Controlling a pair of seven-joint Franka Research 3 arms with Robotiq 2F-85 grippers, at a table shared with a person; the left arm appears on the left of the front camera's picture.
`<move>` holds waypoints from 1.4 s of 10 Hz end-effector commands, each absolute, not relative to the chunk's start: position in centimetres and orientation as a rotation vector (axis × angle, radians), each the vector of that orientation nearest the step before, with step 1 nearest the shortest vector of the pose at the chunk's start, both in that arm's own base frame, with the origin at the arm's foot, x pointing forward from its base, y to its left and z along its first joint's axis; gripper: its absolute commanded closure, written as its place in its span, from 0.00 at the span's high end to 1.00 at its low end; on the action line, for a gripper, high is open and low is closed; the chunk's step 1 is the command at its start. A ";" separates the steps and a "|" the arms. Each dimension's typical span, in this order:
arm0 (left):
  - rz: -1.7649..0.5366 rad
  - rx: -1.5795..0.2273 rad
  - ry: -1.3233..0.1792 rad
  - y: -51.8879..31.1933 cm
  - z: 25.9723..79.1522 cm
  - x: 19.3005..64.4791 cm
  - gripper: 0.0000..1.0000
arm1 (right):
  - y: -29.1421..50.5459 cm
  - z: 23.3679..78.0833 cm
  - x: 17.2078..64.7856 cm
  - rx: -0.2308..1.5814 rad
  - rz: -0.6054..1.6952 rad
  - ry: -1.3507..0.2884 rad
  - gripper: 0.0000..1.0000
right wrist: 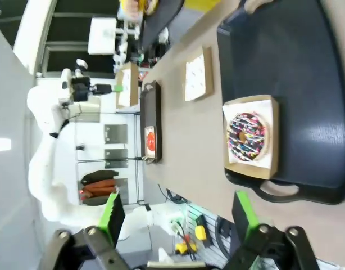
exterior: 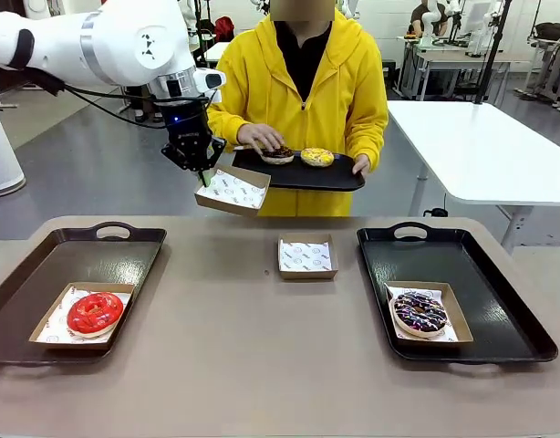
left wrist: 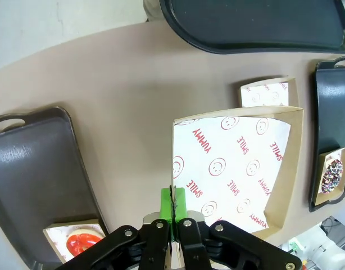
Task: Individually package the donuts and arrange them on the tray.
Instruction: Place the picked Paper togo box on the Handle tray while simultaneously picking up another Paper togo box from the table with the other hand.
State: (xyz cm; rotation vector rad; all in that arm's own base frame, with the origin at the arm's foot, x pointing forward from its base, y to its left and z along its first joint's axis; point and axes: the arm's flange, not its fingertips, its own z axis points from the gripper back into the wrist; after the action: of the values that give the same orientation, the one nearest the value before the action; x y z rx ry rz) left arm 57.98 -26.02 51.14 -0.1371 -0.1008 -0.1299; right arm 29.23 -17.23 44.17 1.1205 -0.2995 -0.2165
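Right now the left tool [exterior: 205, 179] hangs at about 11 o'clock in the front view, over the far edge of the table [exterior: 262, 365]. It is clamped on the rim of an empty paper-lined box [exterior: 233, 190], which it holds in the air, slightly tilted. In the left wrist view the green pads [left wrist: 166, 205] meet on the box's near edge, and the printed liner spreads toward 2 o'clock.

The right tool [right wrist: 178, 216] has its fingers [right wrist: 112, 216] wide apart with nothing between them, off to the near side of the right tray [exterior: 499, 301].

At 12 o'clock a person in a yellow hoodie holds a dark serving tray [exterior: 298, 175] just beyond the held box. On it lie the chocolate donut [exterior: 278, 153] and, just beside it toward 3 o'clock, the yellow donut [exterior: 317, 157]. One hand [exterior: 260, 137] rests on the chocolate donut; the other hand [exterior: 360, 164] grips the serving tray's edge.

On the table, the red donut [exterior: 95, 313] sits in a box at 8 o'clock, in the near corner of the left tray [exterior: 125, 251]. The sprinkled donut [exterior: 420, 312] sits in its own box at 4 o'clock, on the right tray. A second empty box [exterior: 307, 256] lies flat on the table between the two trays, near the middle.
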 end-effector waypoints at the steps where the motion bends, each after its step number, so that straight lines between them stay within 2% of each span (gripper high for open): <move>1: -0.108 -0.105 -0.079 -26.7 51.2 60.3 0.00 | -18.6 42.5 30.2 1.101 -0.161 -0.223 1.00; 2: -0.130 -0.137 -0.101 -26.0 51.1 58.0 0.00 | -19.4 41.4 30.2 1.083 -0.138 -0.170 1.00; 6: -0.130 -0.137 -0.101 -26.0 51.1 58.0 0.00 | -20.0 38.2 31.2 0.989 -0.068 -0.031 1.00; 7: -0.130 -0.137 -0.101 -26.0 51.1 58.0 0.00 | -19.7 38.8 30.3 1.041 -0.139 -0.077 1.00; 14: -0.130 -0.137 -0.101 -26.0 51.1 58.0 0.00 | -19.7 38.8 30.3 1.041 -0.139 -0.077 1.00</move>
State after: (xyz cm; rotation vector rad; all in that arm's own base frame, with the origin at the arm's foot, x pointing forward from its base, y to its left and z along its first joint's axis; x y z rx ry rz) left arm 58.68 -26.29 51.20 -0.1336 -0.0943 -0.1301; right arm 30.53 -20.21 38.69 1.0166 -0.0616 -0.1317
